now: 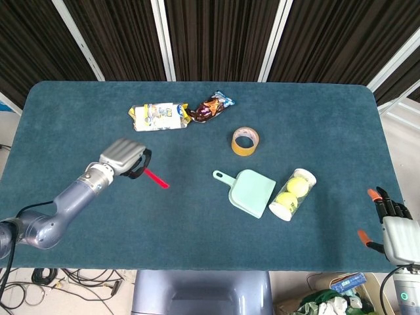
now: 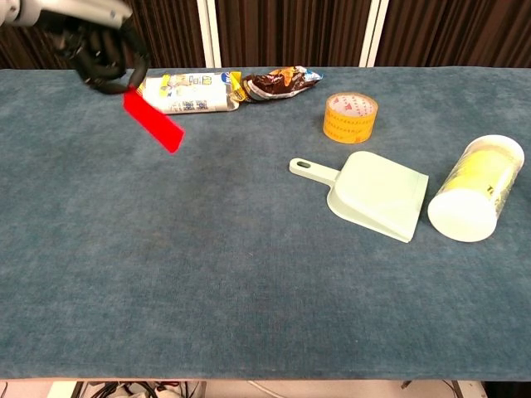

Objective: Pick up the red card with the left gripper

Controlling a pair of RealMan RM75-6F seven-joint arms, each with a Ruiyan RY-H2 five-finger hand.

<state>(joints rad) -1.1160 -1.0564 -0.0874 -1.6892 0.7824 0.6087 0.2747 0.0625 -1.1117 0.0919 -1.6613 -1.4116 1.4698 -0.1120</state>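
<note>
My left hand (image 1: 126, 157) (image 2: 99, 58) pinches one end of the red card (image 1: 156, 178) (image 2: 153, 121) and holds it in the air above the left part of the blue table (image 1: 197, 216). The card slants down to the right from the fingers and shows nearly edge-on in the head view. At the lower right edge of the head view, off the table, my right hand (image 1: 390, 223) hangs with its fingers spread and nothing in it.
A snack packet (image 1: 159, 116) and a brown wrapper (image 1: 211, 105) lie at the back of the table. A tape roll (image 1: 245, 141), a mint dustpan (image 1: 249, 191) and a clear tube of tennis balls (image 1: 293, 194) sit right of centre.
</note>
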